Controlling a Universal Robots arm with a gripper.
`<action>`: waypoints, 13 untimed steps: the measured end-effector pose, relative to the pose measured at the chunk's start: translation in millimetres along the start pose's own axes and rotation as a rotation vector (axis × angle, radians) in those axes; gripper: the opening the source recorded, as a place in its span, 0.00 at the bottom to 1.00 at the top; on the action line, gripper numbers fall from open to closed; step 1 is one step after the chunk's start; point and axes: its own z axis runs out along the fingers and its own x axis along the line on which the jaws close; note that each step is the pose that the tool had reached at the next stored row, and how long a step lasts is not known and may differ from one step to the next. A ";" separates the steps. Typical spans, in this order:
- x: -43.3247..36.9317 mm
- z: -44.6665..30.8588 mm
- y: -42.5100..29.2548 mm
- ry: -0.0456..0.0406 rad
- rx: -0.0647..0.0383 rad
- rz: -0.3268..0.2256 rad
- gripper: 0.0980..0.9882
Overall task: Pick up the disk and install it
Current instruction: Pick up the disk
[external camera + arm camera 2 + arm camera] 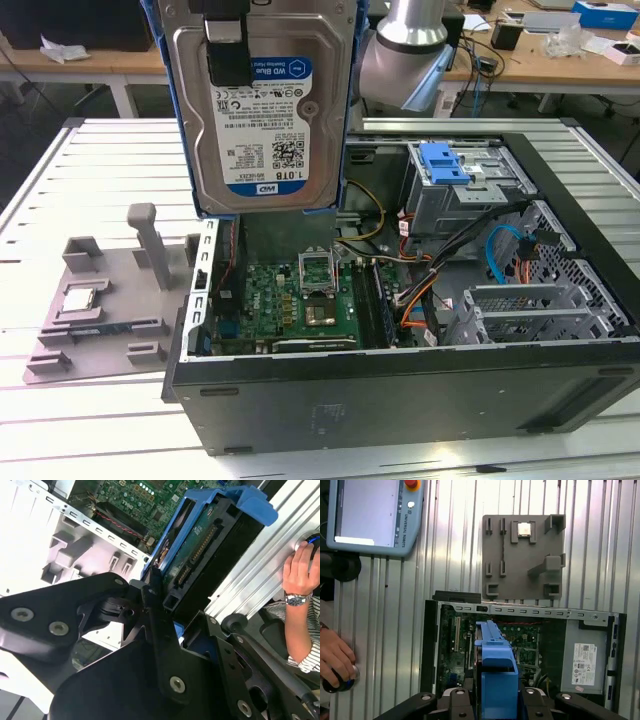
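The gripper (228,60) hangs at twelve o'clock in the exterior view, pointing toward six, clamped on the disk (265,120); the arm (405,45) stands at one.

Satin silver metal on the disk (198,120), glossy paper on its label (262,125), smooth blue plastic on its carrier (495,675), ribbed bright metal on the table (80,420)

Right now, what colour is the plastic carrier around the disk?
Blue; the carrier shows best in the first wrist view.
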 end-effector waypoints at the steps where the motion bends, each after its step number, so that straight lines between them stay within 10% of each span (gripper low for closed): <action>1: 0.3 0.0 0.1 -0.0001 0.000 0.000 0.30; 13: 0.9 0.1 -8.4 -0.0001 0.000 0.000 0.30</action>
